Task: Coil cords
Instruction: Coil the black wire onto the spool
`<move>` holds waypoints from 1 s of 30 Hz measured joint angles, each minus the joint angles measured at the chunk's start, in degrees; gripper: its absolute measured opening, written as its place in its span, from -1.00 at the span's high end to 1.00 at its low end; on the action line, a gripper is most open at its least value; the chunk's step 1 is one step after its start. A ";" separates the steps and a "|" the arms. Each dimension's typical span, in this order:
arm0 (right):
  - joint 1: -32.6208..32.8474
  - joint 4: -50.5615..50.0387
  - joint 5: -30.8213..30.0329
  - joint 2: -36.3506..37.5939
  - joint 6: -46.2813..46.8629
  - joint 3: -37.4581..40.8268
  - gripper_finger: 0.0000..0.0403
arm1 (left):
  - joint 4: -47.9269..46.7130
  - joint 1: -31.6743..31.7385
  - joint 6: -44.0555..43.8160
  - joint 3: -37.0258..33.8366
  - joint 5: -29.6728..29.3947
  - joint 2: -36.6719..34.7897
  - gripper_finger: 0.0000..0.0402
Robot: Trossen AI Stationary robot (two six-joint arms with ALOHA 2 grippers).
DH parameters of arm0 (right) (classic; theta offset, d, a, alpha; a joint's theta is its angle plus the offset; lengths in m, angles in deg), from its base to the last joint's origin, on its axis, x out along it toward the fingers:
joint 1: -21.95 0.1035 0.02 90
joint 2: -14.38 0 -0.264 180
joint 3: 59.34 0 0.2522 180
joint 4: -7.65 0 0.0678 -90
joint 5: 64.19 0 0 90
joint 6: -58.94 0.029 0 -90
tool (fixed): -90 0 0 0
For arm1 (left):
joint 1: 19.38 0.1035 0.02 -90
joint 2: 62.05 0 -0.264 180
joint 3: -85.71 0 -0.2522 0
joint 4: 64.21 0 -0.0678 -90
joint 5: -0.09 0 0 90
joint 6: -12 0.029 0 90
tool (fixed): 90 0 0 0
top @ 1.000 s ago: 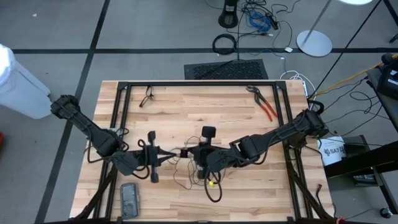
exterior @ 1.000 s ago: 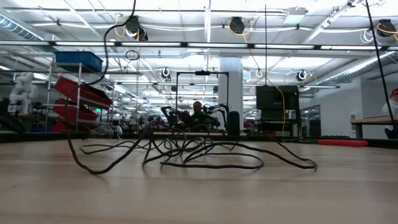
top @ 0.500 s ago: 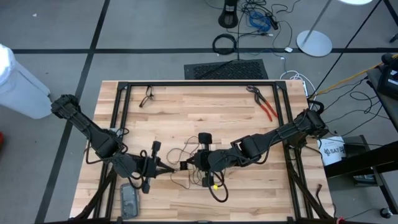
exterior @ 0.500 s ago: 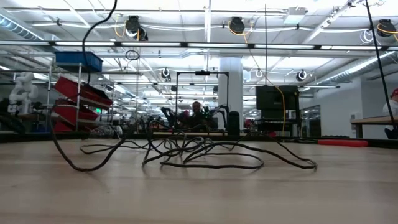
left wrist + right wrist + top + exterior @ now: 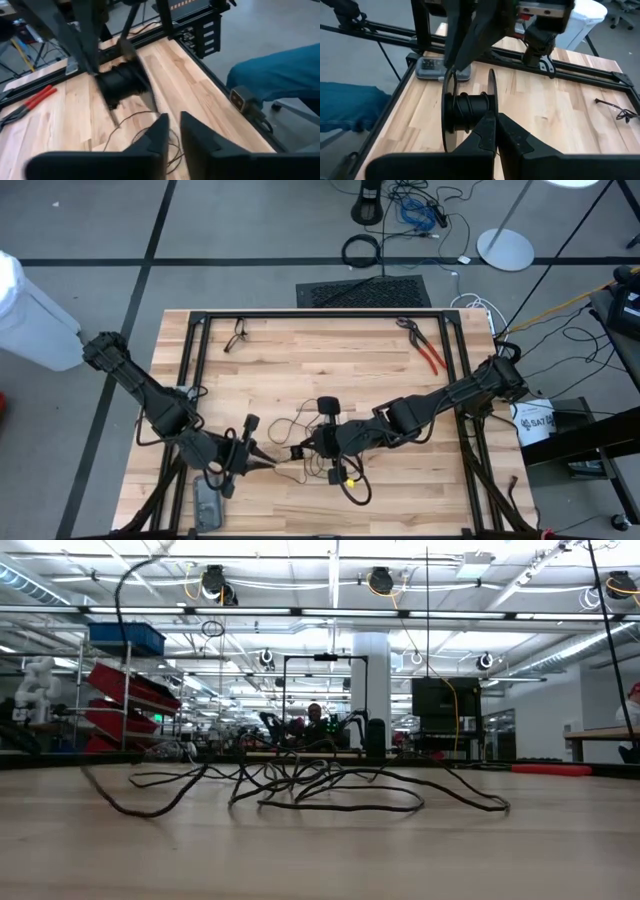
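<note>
Item 1, table (image 5: 300,360): pale wood in a black frame.

Item 2, right arm: enters from 3 o'clock. The right gripper (image 5: 303,451) is raised, just toward 6 o'clock of table centre. Its fingers (image 5: 487,132) are pressed together. I cannot tell whether a strand is pinched between them.

Item 3, left arm: enters from 9 o'clock. The left gripper (image 5: 268,467) is at 7 o'clock, nose to nose with the right. Its fingers (image 5: 160,137) are narrowly parted, with nothing visible between them.

Item 4, red-handled pliers (image 5: 430,352): at 2 o'clock, well apart from the work.

Item 5, cord (image 5: 352,492): thin and black, lying in loose loops at 6 o'clock under the right gripper.

Handling note: I would regrip close to the anchored hand, lay small even turns, keep light tension and avoid snagging neighbouring loops.
</note>
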 joint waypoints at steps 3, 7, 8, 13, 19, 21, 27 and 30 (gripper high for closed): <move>0.00 0.11 -0.05 0.62 0.19 0.00 1.00 | 0.42 0.08 -0.19 0.00 -1.93 0.00 0.47; 0.38 -0.13 -0.06 1.63 0.41 0.00 1.00 | 0.64 0.10 -1.40 0.00 -4.30 0.02 0.14; 0.60 -0.17 -0.06 1.90 0.42 0.00 1.00 | 0.67 0.10 -1.67 0.00 -4.79 0.02 0.07; 1.90 -1.57 -3.46 3.51 2.15 0.00 1.00 | 0.78 0.12 -4.00 0.00 -5.24 0.02 -0.13; 3.33 -5.19 -8.99 5.74 4.78 0.00 1.00 | 0.65 0.12 -8.98 0.00 -4.99 0.02 -0.15; 3.81 -6.04 -10.76 6.48 5.40 0.00 1.00 | 0.30 0.12 -13.34 0.00 -3.34 0.04 -0.15; 4.57 -6.82 -14.08 7.83 5.33 0.00 1.00 | 0.66 0.12 -20.63 -1.88 -0.86 2.43 -0.15; 4.53 -7.31 -14.07 7.83 5.28 0.00 1.00 | 1.66 0.17 -20.82 -2.66 -3.83 4.28 -0.15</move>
